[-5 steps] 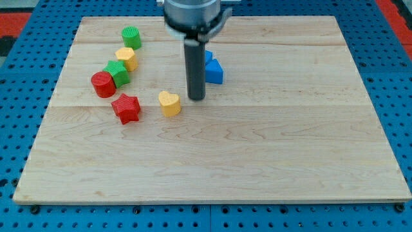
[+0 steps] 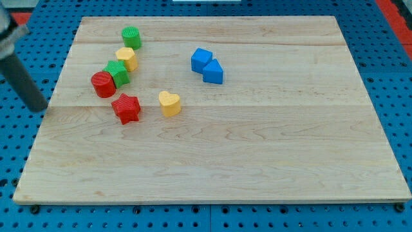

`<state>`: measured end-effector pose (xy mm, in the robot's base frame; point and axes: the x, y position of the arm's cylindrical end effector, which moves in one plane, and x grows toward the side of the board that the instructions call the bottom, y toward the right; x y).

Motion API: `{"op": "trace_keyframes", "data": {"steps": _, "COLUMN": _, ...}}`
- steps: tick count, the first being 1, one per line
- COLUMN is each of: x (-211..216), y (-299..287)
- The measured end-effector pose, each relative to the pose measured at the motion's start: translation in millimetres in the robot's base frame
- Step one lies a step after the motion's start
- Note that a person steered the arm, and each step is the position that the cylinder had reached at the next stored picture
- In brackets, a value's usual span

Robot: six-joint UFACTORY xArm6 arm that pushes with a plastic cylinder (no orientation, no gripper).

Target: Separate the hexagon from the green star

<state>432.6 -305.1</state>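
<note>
A pale wooden tabletop (image 2: 257,154) is lying on a blue perforated base (image 2: 386,77), with red showing at the corners.

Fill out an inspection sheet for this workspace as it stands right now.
Surface: wooden board, lying on a blue pegboard.
Job's things: yellow hexagon and green star touching, in the cluster at the view's upper left.
Clutter: green cylinder above the hexagon; red cylinder against the star's left; red star below; yellow heart right of it; blue cube touching a second blue block, shape unclear.
Hand: none; my tip sits at the board's left edge, left of the cluster, touching no block.
Cables: nothing seen.
Surroundings: red strips at the upper corners.
</note>
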Motion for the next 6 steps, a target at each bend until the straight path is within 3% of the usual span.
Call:
{"op": "trace_keyframes", "data": {"steps": 2, "x": -128.0, "y": 42.3}}
{"op": "trace_keyframes", "data": {"steps": 3, "x": -140.0, "y": 139.4}}
{"op": "trace_keyframes", "data": {"steps": 5, "x": -20.5, "y": 164.7}}
{"op": "trace_keyframes", "data": {"steps": 6, "x": -27.4, "y": 173.7}}
